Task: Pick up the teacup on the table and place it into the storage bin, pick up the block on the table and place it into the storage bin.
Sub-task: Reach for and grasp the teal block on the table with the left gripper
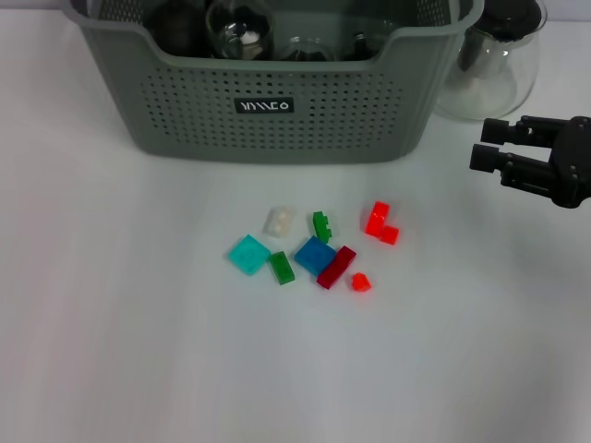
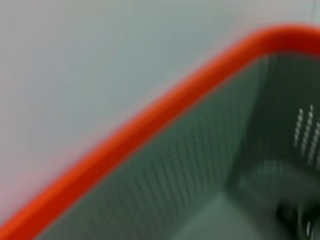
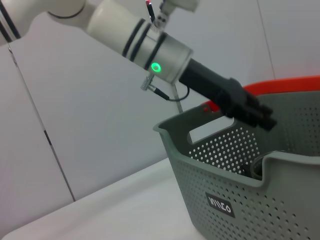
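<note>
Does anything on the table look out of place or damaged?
Nothing looks damaged or spilled. The small blocks lie scattered loosely in front of the storage bin, some touching. No teacup stands on the table; glassware already sits inside the bin.

Storage bin (image 1: 277, 120): its back was cut off by the frame's top edge.
Bin contents: you could make out glassware.
Left wrist view: blurred throughout.

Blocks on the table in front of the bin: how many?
9, clustered before the storage bin: cyan, clear, two green, blue, dark red, three bright red. None looks hidden.
</note>
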`<state>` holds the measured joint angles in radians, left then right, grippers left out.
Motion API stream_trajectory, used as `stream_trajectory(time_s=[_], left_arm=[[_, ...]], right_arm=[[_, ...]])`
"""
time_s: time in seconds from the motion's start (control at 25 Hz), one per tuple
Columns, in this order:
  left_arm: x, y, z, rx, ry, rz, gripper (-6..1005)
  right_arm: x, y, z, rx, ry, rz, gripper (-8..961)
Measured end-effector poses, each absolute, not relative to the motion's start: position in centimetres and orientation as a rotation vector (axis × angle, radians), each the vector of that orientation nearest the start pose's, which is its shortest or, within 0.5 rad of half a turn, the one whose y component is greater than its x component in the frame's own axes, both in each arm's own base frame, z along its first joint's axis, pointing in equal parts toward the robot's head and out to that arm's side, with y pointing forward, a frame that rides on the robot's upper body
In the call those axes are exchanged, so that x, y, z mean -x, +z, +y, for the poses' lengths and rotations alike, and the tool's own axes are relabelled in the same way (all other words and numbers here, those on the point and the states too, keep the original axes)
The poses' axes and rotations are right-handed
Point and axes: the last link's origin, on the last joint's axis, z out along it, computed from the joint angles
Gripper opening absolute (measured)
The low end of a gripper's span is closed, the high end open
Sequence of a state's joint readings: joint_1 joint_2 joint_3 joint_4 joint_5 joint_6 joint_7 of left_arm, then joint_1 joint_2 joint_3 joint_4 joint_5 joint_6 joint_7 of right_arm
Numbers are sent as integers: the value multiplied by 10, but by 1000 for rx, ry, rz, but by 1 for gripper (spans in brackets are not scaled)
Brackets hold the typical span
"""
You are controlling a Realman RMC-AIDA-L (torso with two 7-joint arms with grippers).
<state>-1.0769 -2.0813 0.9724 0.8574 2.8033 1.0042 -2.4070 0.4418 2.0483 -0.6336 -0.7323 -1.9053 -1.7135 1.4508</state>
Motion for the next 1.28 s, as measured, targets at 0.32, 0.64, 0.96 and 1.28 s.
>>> stream_trajectory(time_s=[0.32, 0.64, 0.96, 1.28], left_arm=[[119, 93, 419, 2339, -638, -485, 588], [216, 87, 301, 2519, -988, -82, 717], [294, -9, 256, 2565, -845, -221, 716], [313, -69, 247, 2528, -667, -209, 716]], right_arm=[[-273, 40, 309, 2654, 871, 680, 488], [-274, 39, 309, 2650, 872, 683, 488], [-275, 36, 308, 2642, 874, 704, 489], [-275, 37, 308, 2646, 876, 707, 488]])
